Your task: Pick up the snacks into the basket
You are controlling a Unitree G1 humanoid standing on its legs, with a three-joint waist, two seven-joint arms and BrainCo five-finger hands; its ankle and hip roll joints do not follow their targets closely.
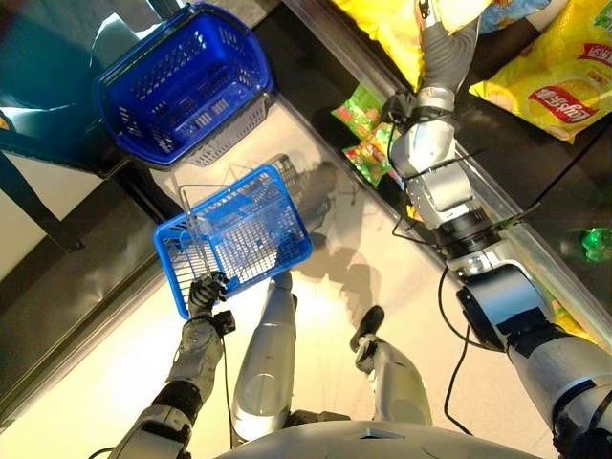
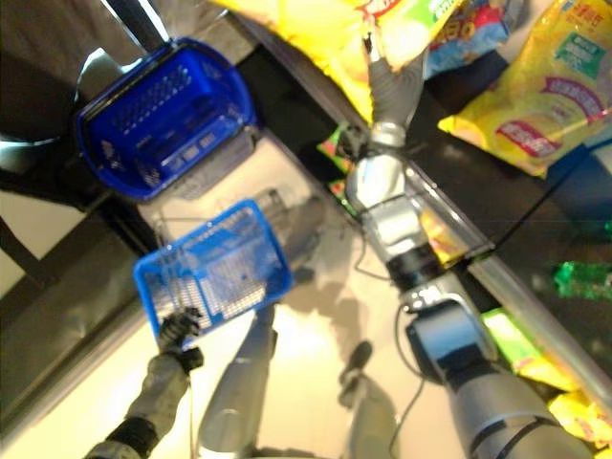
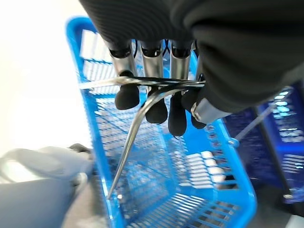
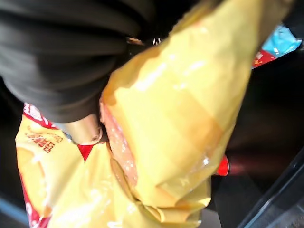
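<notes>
My left hand (image 1: pixel 206 293) hangs low at the left, its fingers (image 3: pixel 127 97) curled round the thin wire handle (image 3: pixel 142 84) of a light blue basket (image 1: pixel 237 239). The basket looks empty. My right arm reaches up to the shelf at the top. There my right hand (image 4: pixel 88 134) grips a large yellow snack bag (image 4: pixel 180 109), which is crumpled against its palm. Another yellow snack bag (image 1: pixel 392 29) lies at the upper edge of the shelf beside the wrist.
A dark blue basket (image 1: pixel 182 81) sits on a grey one at the upper left. On the dark shelf lie the other yellow chip bag (image 1: pixel 564 81), green snack packs (image 1: pixel 363 120) by the metal shelf rail (image 1: pixel 497 206), and something green (image 1: pixel 598 244) at the right.
</notes>
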